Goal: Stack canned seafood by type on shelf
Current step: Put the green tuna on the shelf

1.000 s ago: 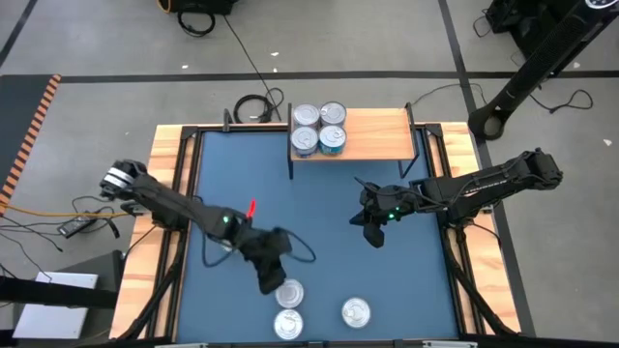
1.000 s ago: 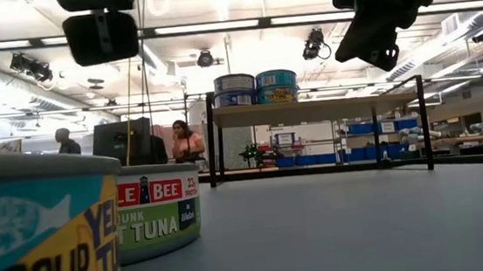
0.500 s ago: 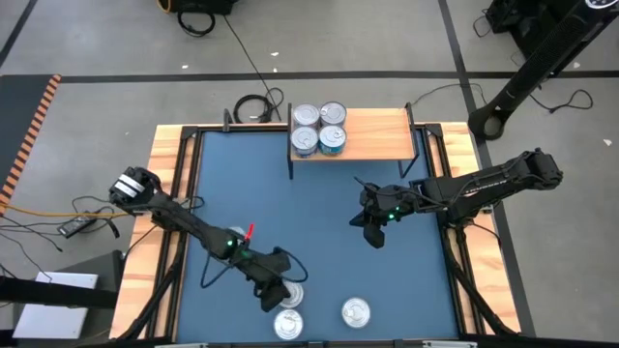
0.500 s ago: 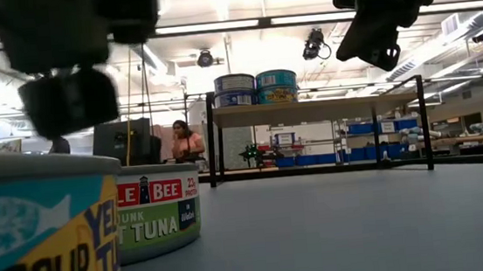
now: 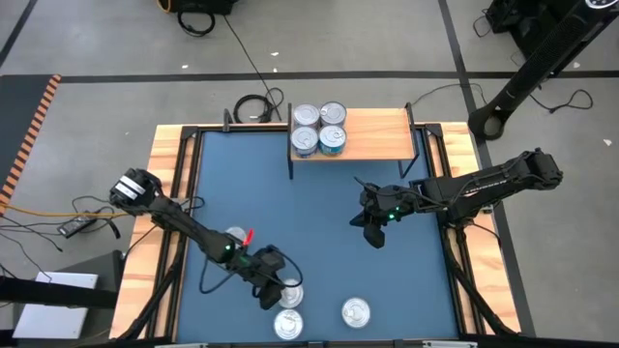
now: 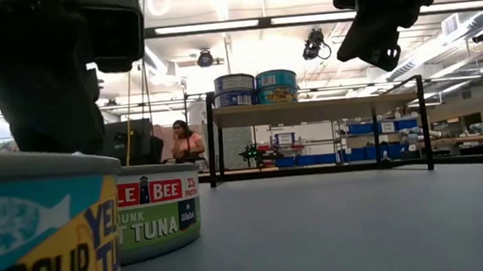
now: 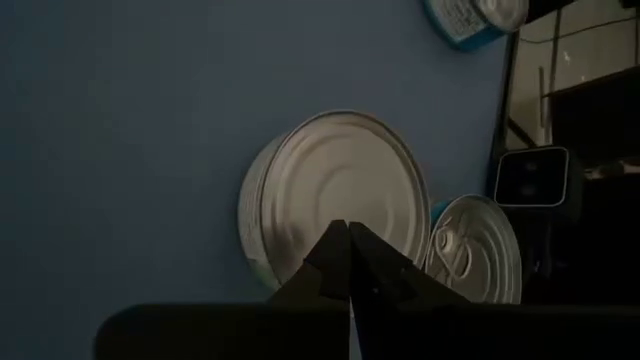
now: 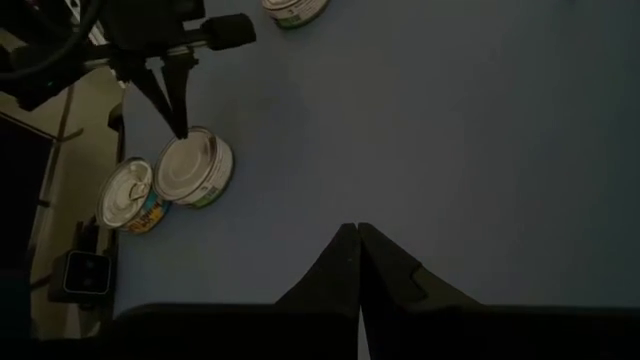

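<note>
Three tins stand on the blue table near its front edge: a plain-lidded tuna tin (image 5: pixel 290 294), a pull-tab tin (image 5: pixel 288 324) in front of it, and a third tin (image 5: pixel 356 311) to their right. My left gripper (image 5: pixel 274 290) is shut, with its fingertips (image 7: pixel 348 228) low over the plain-lidded tin (image 7: pixel 340 195). It also shows in the right wrist view (image 8: pixel 178 125). My right gripper (image 5: pixel 372 237) is shut and empty, high above the table's right half (image 8: pixel 357 228). The light-wood shelf (image 5: pixel 372 135) at the far edge carries several tins (image 5: pixel 319 128). My left gripper comes from above with shut fingers pointing down at the plain-lidded tin's lid (image 7: pixel 330 180), near the lid's rim. I cannot tell whether the tips touch the lid. The tin stands flat on the table.
The pull-tab tin (image 7: pixel 475 250) stands close beside the plain-lidded tin. Raised black rails (image 5: pixel 169 184) edge the table. The shelf's right half (image 5: pixel 387 126) is bare board. A low camera (image 7: pixel 530 178) sits at the front edge. People (image 6: pixel 188 140) are in the room behind.
My left gripper has gone toward the table's near edge and down, from beside the plain-lidded tin to low over its lid. The tins have not moved.
</note>
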`<action>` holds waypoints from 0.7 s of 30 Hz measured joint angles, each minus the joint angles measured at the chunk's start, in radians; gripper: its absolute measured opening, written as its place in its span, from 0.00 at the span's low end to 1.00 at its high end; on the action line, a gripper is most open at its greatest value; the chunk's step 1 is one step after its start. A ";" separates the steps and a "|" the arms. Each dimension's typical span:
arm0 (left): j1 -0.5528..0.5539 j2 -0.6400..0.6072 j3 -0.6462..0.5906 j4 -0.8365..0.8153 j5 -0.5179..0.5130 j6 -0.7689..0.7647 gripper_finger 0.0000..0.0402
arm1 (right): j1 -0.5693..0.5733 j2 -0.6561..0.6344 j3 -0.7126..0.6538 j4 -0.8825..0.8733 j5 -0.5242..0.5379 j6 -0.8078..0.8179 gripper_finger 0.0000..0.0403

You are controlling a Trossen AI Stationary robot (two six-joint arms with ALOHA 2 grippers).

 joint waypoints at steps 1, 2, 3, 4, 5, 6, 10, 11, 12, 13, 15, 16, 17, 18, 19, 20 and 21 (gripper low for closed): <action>0.000 0.002 0.000 0.000 0.008 0.001 0.00 | 0.000 0.000 0.000 0.000 0.000 0.000 0.01; 0.000 0.007 0.000 0.000 0.013 0.005 0.00 | 0.000 0.000 0.000 -0.001 0.000 0.000 0.02; 0.000 0.017 0.001 0.017 0.024 0.009 0.00 | 0.000 0.000 0.000 -0.002 0.000 0.000 0.02; 0.000 0.027 0.007 0.024 0.039 0.014 0.00 | 0.000 0.000 0.000 -0.003 0.000 0.000 0.02; 0.000 0.040 0.015 0.019 0.047 0.017 0.00 | 0.000 0.000 0.000 -0.008 0.000 0.000 0.02; 0.000 0.055 0.026 0.013 0.055 0.018 0.00 | 0.000 0.000 0.000 -0.011 0.000 0.000 0.01; 0.013 0.104 0.071 -0.004 0.063 0.021 0.00 | 0.000 0.000 0.000 -0.017 0.000 0.000 0.01; 0.019 0.112 0.080 -0.011 0.063 0.021 0.00 | 0.000 0.000 0.000 -0.019 0.000 0.000 0.01; 0.026 0.113 0.084 -0.019 0.062 0.026 0.00 | -0.001 0.000 0.000 -0.021 0.000 0.000 0.02; 0.037 0.113 0.084 -0.028 0.062 0.027 0.00 | -0.002 0.000 0.000 -0.020 0.000 0.000 0.02; 0.069 0.110 0.084 -0.038 0.062 0.032 0.00 | -0.002 0.000 0.000 -0.022 0.000 0.000 0.01; 0.089 0.104 0.084 -0.042 0.062 0.047 0.00 | -0.002 0.000 0.000 -0.022 0.000 0.000 0.01; 0.112 0.102 0.083 -0.046 0.059 0.061 0.00 | -0.002 0.000 0.000 -0.022 0.000 0.000 0.01; 0.137 0.102 0.082 -0.045 0.058 0.076 0.00 | -0.002 0.000 0.000 -0.022 0.000 0.000 0.01; 0.166 0.102 0.082 -0.041 0.059 0.089 0.00 | -0.002 0.000 0.000 -0.022 0.000 0.000 0.01; 0.192 0.103 0.082 -0.038 0.060 0.104 0.00 | -0.002 0.001 0.000 -0.024 0.000 0.000 0.01; 0.219 0.103 0.082 -0.037 0.066 0.121 0.00 | -0.002 0.001 0.000 -0.023 0.000 0.000 0.01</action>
